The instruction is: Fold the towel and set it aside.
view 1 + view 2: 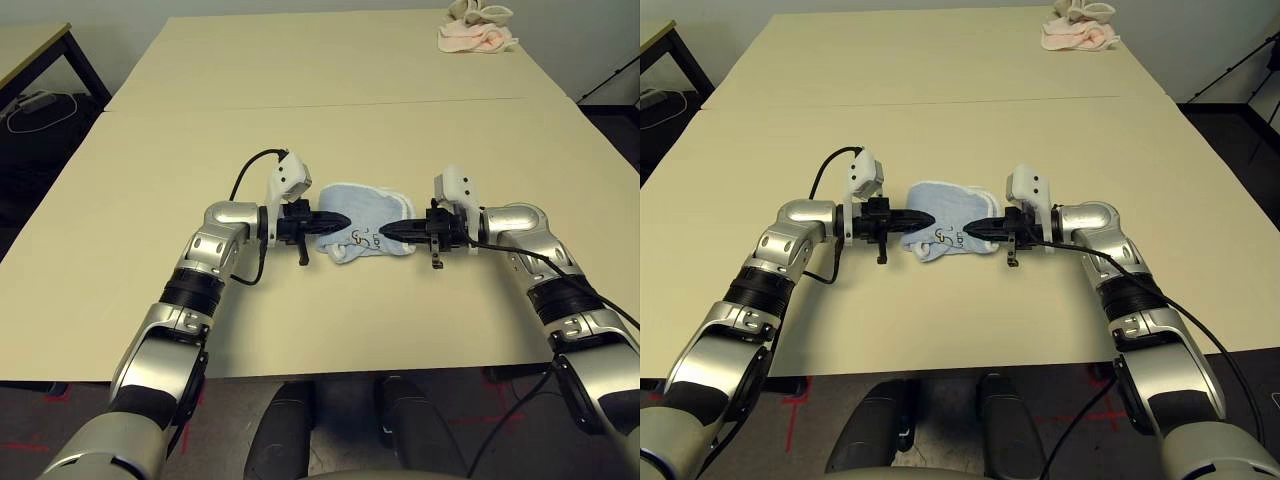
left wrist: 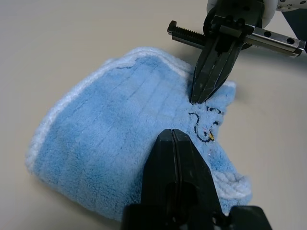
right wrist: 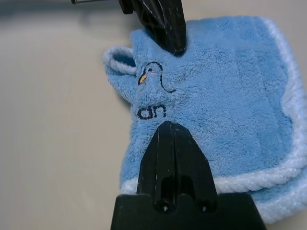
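The table [image 1: 330, 120] is broad and pale, and the towel [image 1: 360, 215] lies folded near my edge of it, between my two arms, so both can reach it. My left gripper [image 1: 338, 220] and right gripper [image 1: 390, 231] point inward at each other over it, fingers pressed together, pinching nothing, tips over the cloth, probably to pin or smooth it. A pink cloth [image 1: 478, 37] sits far off.
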`<control>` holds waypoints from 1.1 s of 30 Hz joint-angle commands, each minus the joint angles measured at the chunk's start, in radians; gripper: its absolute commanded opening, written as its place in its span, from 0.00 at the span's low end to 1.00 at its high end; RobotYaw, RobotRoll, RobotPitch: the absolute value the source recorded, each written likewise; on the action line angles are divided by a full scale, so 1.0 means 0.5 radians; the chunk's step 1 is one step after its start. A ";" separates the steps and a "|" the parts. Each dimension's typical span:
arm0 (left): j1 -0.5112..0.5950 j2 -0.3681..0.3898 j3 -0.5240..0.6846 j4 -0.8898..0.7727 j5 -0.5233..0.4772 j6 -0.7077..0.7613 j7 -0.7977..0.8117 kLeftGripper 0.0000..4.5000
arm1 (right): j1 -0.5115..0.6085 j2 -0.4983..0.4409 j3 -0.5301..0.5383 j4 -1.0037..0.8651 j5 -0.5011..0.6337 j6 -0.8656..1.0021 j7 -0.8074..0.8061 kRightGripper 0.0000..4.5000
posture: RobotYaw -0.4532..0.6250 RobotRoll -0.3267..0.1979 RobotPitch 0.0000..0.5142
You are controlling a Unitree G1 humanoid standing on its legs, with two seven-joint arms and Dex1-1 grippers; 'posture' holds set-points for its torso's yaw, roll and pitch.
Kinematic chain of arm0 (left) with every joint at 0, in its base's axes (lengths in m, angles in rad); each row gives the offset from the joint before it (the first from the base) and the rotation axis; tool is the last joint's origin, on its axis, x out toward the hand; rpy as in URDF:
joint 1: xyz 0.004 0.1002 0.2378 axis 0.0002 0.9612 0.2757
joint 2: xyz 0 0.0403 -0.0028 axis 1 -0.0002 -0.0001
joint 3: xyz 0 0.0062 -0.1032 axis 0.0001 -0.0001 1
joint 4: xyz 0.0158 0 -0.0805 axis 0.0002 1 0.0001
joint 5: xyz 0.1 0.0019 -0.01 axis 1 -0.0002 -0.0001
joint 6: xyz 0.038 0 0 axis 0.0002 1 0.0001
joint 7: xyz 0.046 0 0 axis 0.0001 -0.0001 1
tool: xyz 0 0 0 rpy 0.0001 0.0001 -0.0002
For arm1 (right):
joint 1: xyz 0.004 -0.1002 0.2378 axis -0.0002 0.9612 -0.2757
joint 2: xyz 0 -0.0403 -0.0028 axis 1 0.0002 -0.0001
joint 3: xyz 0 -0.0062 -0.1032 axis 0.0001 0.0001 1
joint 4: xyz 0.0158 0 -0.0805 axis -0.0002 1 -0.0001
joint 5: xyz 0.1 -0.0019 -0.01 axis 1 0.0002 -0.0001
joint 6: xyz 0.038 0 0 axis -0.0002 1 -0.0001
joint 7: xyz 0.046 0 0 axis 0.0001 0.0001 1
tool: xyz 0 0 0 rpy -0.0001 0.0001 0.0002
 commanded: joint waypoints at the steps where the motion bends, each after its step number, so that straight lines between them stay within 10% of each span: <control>1: -0.005 0.011 -0.053 0.049 0.079 0.015 -0.001 0.01 | -0.052 -0.065 0.120 0.086 -0.204 -0.074 -0.035 0.00 | 0.52 0.62 0.35; 22: 0.102 0.090 -0.063 -0.035 0.090 0.100 -0.078 0.01 | -0.045 -0.096 0.149 0.253 -0.338 -0.122 -0.102 0.00 | 0.51 0.62 0.34; 33: -0.102 0.114 0.078 -0.170 -0.128 0.331 -0.190 0.01 | -0.125 -0.113 -0.256 0.007 0.241 0.182 0.109 0.00 | 0.50 0.62 0.32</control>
